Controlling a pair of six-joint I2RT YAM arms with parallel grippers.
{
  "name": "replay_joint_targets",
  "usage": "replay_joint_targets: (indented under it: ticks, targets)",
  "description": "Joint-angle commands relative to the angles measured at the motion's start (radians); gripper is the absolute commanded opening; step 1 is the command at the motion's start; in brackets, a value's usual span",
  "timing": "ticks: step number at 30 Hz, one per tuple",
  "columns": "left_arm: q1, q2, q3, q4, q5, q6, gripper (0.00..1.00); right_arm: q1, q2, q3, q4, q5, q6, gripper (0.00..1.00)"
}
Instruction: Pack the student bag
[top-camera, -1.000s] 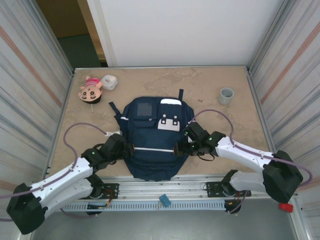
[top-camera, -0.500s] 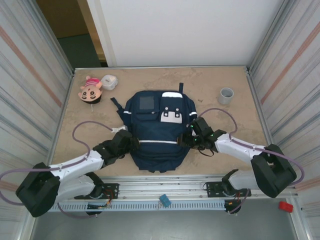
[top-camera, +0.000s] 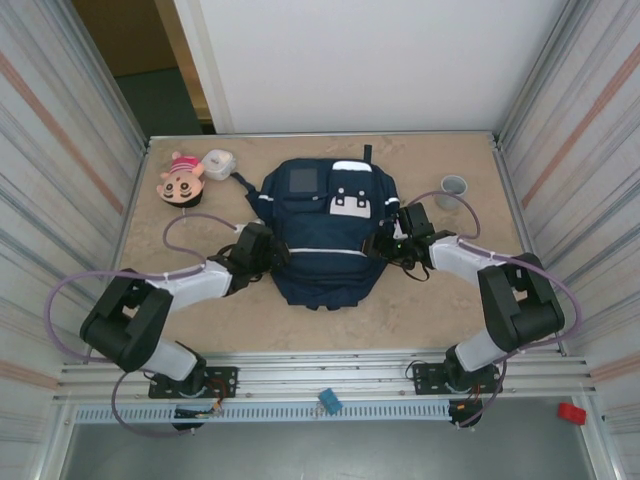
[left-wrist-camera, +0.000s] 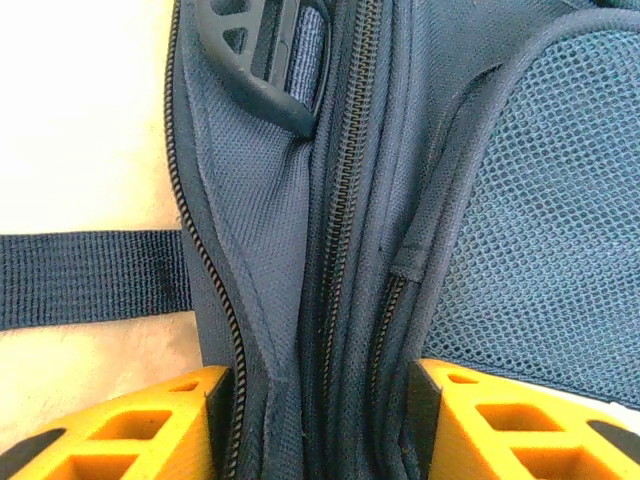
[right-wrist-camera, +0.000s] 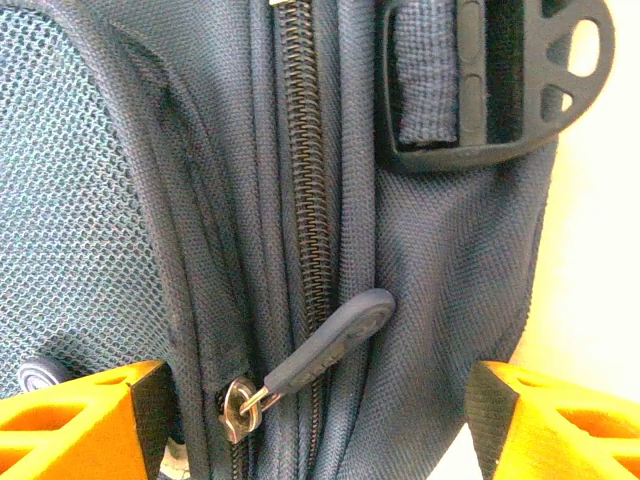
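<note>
Bag (top-camera: 320, 250) lay flat, front panel up, mid-counter (top-camera: 430, 310), bottom end toward the far wall. Doll (top-camera: 180, 180) and white case (top-camera: 218, 164) sat at far L, grey cup (top-camera: 452, 190) at far R. All three were outside the bag, so packing looked barely begun.

L end effector (top-camera: 268, 250) was at the bag's L flank. In the wrist view, folded side fabric and zip rows filled the whole gap between the orange fingers (left-wrist-camera: 150, 430), so it read as clamped on the bag's side. A loose strap (left-wrist-camera: 95, 278) trailed off over the counter beside it.

R end effector (top-camera: 385, 243) mirrored it on the R flank. Its fingers stood apart, straddling the side seam. A sliver of counter showed inside the outer finger (right-wrist-camera: 560, 425), so prob. no pinch there. A zip pull (right-wrist-camera: 325, 345) lay between them, below a buckle (right-wrist-camera: 490, 75).

Symmetric side holds suit steadying or shifting a floppy bag w/o twisting it. The zip looked closed, so opening it is likely next, and the R side is nearest the pull.
</note>
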Motion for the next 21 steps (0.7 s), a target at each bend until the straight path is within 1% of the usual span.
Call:
replay_joint_targets:
  ticks: [1, 4, 6, 9, 12, 14, 15, 16, 19, 21]
  targets:
    - [0.003, 0.021, 0.019, 0.002, 0.031, 0.031, 0.53, -0.01, 0.026, 0.046, -0.026, -0.025, -0.047, 0.78]
    - [0.007, -0.017, 0.02, -0.016, 0.024, 0.035, 0.56, -0.008, 0.0, 0.08, -0.07, -0.03, -0.053, 0.8]
    - [0.016, -0.068, 0.031, -0.062, 0.014, 0.05, 0.61, -0.005, -0.055, 0.095, -0.121, -0.019, -0.053, 0.82]
    - [0.022, -0.176, 0.062, -0.167, -0.034, 0.102, 0.78, 0.023, -0.181, 0.101, -0.206, 0.046, -0.054, 0.84]
    - [0.023, -0.301, 0.084, -0.261, -0.099, 0.176, 0.9, 0.044, -0.329, 0.107, -0.276, 0.113, -0.059, 0.86]
    - [0.024, -0.38, 0.085, -0.307, -0.148, 0.236, 0.95, 0.045, -0.426, 0.105, -0.309, 0.17, -0.067, 0.89]
    - [0.025, -0.415, 0.085, -0.327, -0.173, 0.26, 0.97, 0.046, -0.47, 0.104, -0.32, 0.202, -0.071, 0.91]
    - [0.026, -0.457, 0.082, -0.348, -0.214, 0.283, 0.98, 0.043, -0.517, 0.098, -0.333, 0.243, -0.077, 0.99]
    - [0.027, -0.572, 0.029, -0.342, -0.322, 0.368, 0.99, 0.023, -0.635, 0.072, -0.341, 0.342, -0.118, 0.99]
    - [0.028, -0.642, -0.03, -0.276, -0.387, 0.448, 0.99, 0.0, -0.689, 0.044, -0.325, 0.383, -0.152, 0.99]
